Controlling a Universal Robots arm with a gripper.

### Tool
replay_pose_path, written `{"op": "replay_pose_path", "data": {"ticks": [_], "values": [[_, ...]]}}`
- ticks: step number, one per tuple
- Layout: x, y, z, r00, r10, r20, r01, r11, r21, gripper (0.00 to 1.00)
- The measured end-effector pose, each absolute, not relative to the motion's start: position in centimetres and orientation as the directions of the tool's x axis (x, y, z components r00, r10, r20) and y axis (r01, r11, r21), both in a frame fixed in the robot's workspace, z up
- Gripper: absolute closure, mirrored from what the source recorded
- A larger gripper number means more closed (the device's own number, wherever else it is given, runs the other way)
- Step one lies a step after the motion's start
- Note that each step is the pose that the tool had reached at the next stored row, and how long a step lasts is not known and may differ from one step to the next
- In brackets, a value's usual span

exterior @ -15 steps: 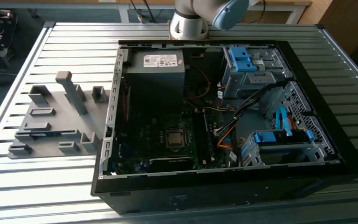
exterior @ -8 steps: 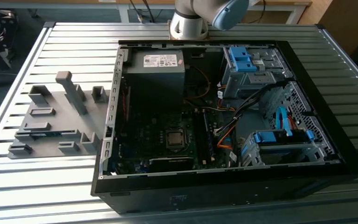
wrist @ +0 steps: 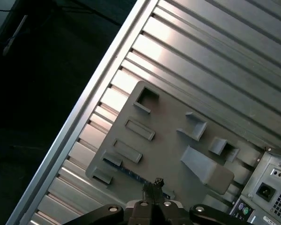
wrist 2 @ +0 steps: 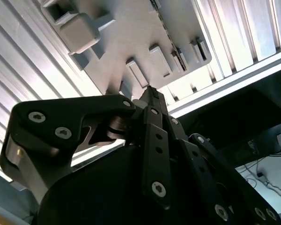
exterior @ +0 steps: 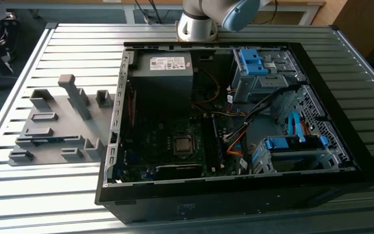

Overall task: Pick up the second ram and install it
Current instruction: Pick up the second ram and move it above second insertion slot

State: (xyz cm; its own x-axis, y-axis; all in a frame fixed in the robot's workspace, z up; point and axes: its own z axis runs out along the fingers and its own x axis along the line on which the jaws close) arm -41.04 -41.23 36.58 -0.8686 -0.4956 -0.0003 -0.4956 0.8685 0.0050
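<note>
hand (wrist: 157,183) near second ram (wrist: 131,172) (fingers closed)

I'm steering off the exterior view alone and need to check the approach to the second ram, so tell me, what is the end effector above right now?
Observer: In the first wrist view the end effector hangs over the grey holder, right above the second ram, which lies in it near one edge.
Operator: Is it open for the grasp?
Observer: No, both wrist views show it shut, holding nothing.
Operator: Is it touching the stick?
Observer: No. In the second wrist view the grey holder sits well beyond the end effector, so the two are apart.
</note>
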Motion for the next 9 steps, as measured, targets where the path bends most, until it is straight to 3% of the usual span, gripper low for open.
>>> {"op": "replay_pose_path", "data": {"ticks": [9], "values": [[-41.06,-41.24,35.84,-0.813,-0.583,-0.001,-0.583,0.813,0.005,0.89]]}}
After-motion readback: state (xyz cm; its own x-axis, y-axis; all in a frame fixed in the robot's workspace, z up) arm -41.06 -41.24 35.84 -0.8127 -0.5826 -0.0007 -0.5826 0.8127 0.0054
